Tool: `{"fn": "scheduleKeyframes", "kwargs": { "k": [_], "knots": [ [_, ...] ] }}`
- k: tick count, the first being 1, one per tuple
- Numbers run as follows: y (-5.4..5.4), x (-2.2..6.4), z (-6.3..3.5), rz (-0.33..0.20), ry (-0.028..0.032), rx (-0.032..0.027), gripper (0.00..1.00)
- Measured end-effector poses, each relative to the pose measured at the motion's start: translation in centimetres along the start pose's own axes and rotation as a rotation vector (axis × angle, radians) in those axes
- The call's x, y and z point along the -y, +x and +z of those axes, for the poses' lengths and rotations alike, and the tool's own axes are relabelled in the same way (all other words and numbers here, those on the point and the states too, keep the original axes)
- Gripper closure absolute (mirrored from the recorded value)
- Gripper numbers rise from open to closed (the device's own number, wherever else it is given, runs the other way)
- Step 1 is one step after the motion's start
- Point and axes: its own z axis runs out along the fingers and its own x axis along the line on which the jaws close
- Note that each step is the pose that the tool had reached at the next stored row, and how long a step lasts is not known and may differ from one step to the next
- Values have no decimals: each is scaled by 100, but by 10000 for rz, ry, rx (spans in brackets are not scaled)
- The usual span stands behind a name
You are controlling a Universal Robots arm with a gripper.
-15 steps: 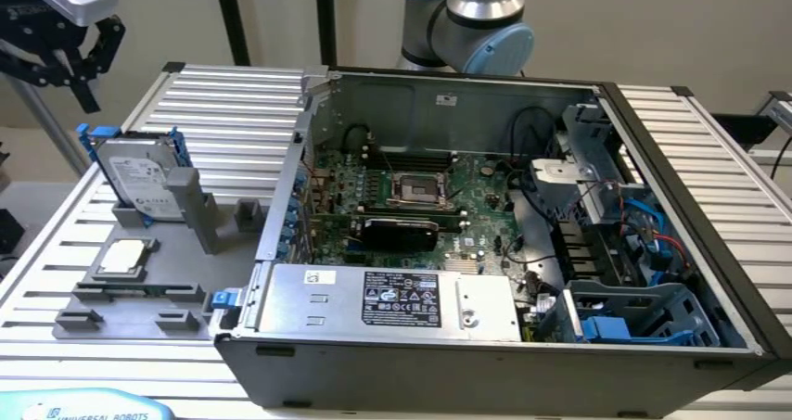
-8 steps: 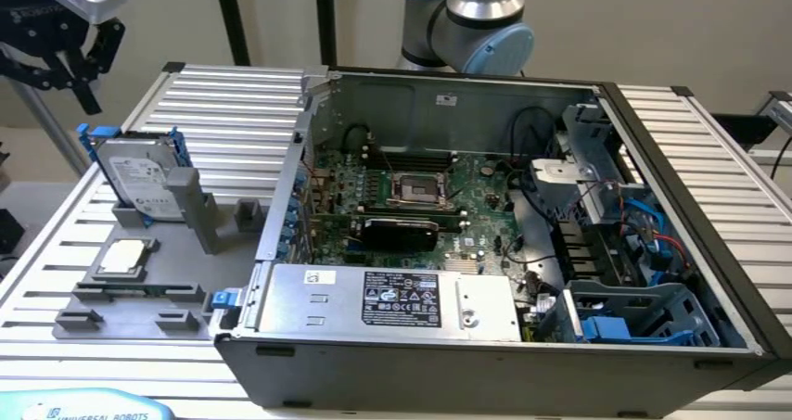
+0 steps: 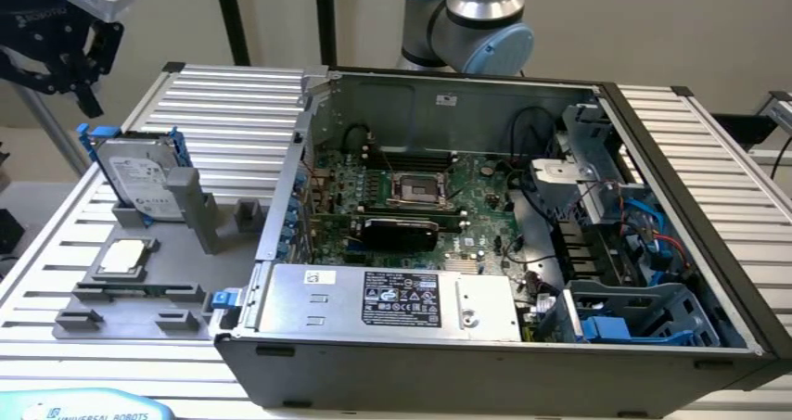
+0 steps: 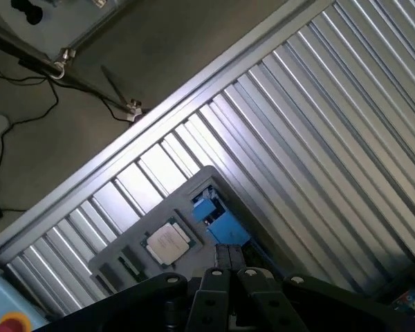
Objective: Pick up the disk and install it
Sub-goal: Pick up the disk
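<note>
— Spotting the gripper [image 3: 56,68] anywhere?
— Hanging high at the exterior view's left, above the far corner of the ribbed table [image 3: 236,114]. Carrying nothing, by the look of it. Keeping its fingers shut.
— Finding the disk [image 3: 139,171] where?
— Standing on edge in the grey fixture [image 3: 185,253] on that table, well below the gripper and apart from it. Leaning slightly, with a blue carrier framing it and the white label facing the exterior camera. Sitting outside the computer case [image 3: 495,364], off to the exterior view's left of it.
— Seeing it from the wrist as well?
— Showing as a blue edge of the disk [image 4: 218,220] just beyond the gripper [image 4: 229,270]. Sharing the fixture [image 4: 194,185] with a square silver chip [image 4: 167,242], lying flat just beside it.
— And looking into the case?
— Lying open, exposing the motherboard [image 3: 421,193]. Holding a grey power supply box [image 3: 396,299] along the near side and a blue drive cage [image 3: 637,313] at the exterior view's right corner.
</note>
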Motion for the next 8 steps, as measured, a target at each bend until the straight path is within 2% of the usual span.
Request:
{"fn": "scheduleKeyframes", "kwargs": {
  "k": [8],
  "knots": [
    [0, 1, 37, -1464, 11, -49, 89]
  ]
}}
